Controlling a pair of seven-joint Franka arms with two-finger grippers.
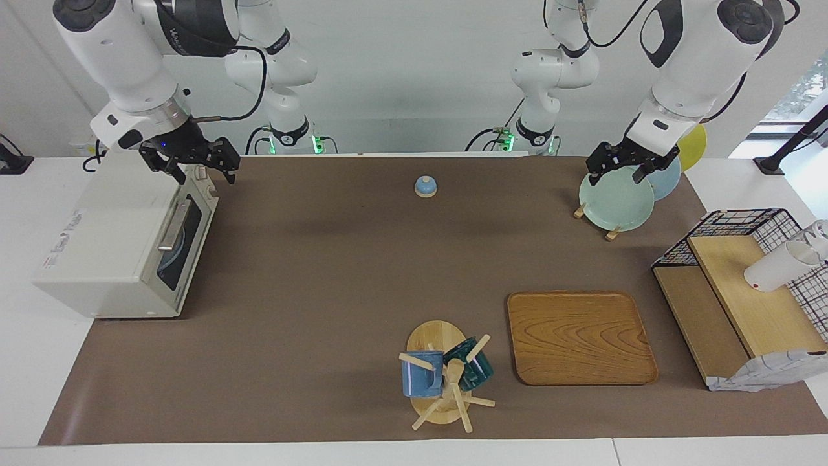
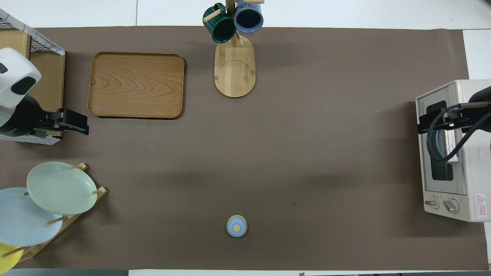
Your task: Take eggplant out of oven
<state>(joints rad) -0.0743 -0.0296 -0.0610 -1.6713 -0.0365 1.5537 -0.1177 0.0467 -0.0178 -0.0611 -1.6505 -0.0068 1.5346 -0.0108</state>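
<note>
At middle left of the facing view, the boxy off-white toaster oven (image 1: 123, 246) sits with its glass door shut; the eggplant cannot be made out inside. Above its upper corner, the right gripper (image 1: 197, 169) hangs open and empty. At upper right, the left gripper (image 1: 616, 169) hangs open and empty over the pale green plate (image 1: 618, 200).

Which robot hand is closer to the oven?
The right gripper. It hangs open over the oven's top edge, above its shut door. The left gripper is open too, over the green plate at the left arm's end of the table.
</note>
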